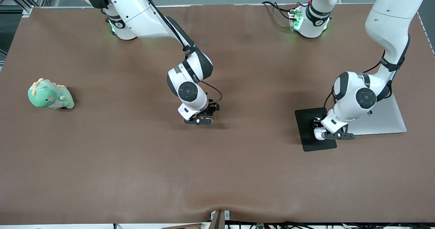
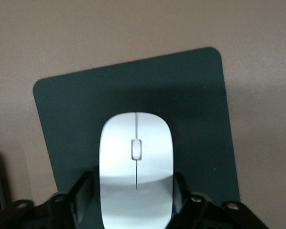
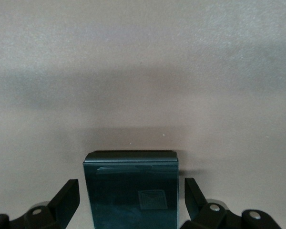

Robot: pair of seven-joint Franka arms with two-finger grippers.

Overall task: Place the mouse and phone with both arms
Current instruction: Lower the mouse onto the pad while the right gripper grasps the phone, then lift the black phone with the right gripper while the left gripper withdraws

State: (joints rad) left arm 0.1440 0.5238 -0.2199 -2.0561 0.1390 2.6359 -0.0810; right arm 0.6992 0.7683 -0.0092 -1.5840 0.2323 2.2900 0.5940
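On the black pad, toward the left arm's end of the tabletop, the white mouse lies flat. The left gripper is low over it, its fingers spread at either side with a gap. Near mid-tabletop, the phone lies between the parted fingers of the right gripper, untouched. A green plush toy sits toward the right arm's end.
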